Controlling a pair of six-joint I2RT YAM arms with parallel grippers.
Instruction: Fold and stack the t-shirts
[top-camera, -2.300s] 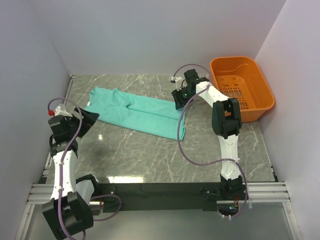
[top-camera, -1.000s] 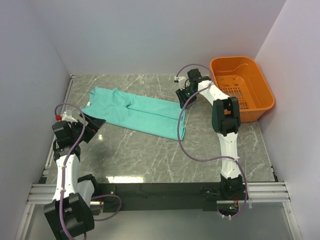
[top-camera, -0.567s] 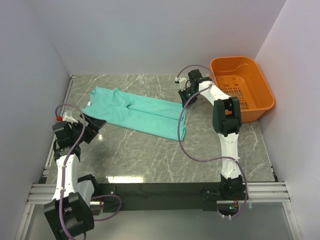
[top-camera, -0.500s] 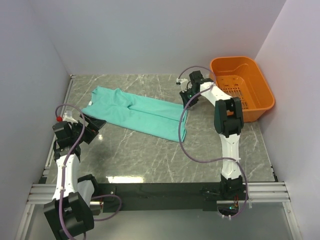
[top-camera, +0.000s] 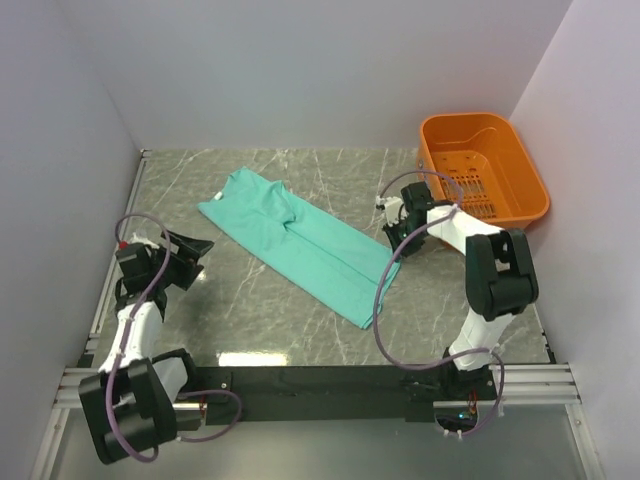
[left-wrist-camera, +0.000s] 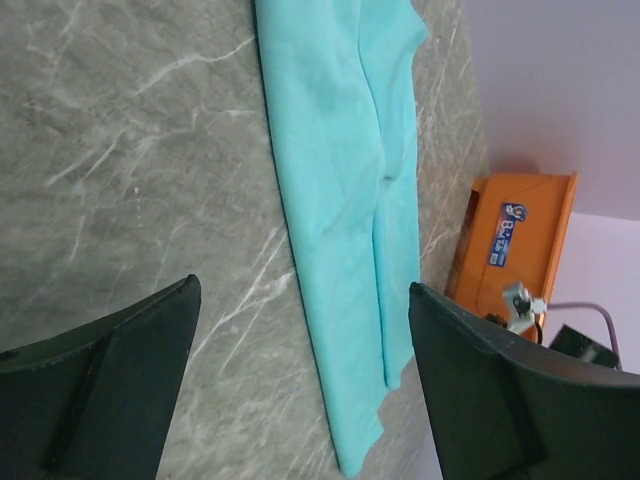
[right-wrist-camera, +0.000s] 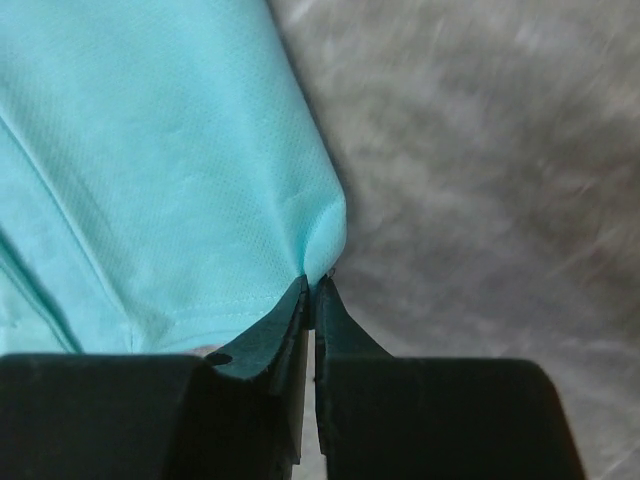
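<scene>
One turquoise t-shirt (top-camera: 300, 245) lies folded into a long strip, running diagonally from the far left to the near middle of the marble table. My right gripper (top-camera: 391, 234) is low at the strip's right edge. In the right wrist view its jaws (right-wrist-camera: 312, 285) are shut on a pinched corner of the teal cloth (right-wrist-camera: 170, 150) by the hem. My left gripper (top-camera: 190, 251) hovers at the table's left side, open and empty, well apart from the shirt. Its wrist view looks along the shirt (left-wrist-camera: 340, 200) between its wide-spread fingers (left-wrist-camera: 110, 390).
An orange plastic basket (top-camera: 515, 222) stands at the far right, just behind the right arm, and shows in the left wrist view too (left-wrist-camera: 510, 240). Pale walls close in the table on the left, back and right. A metal rail (top-camera: 110, 300) runs along the left edge.
The right gripper shut on the shirt's right end and pulled it toward the near right, swinging the strip from crosswise to diagonal. The left gripper stayed at the left, narrowing slightly.
</scene>
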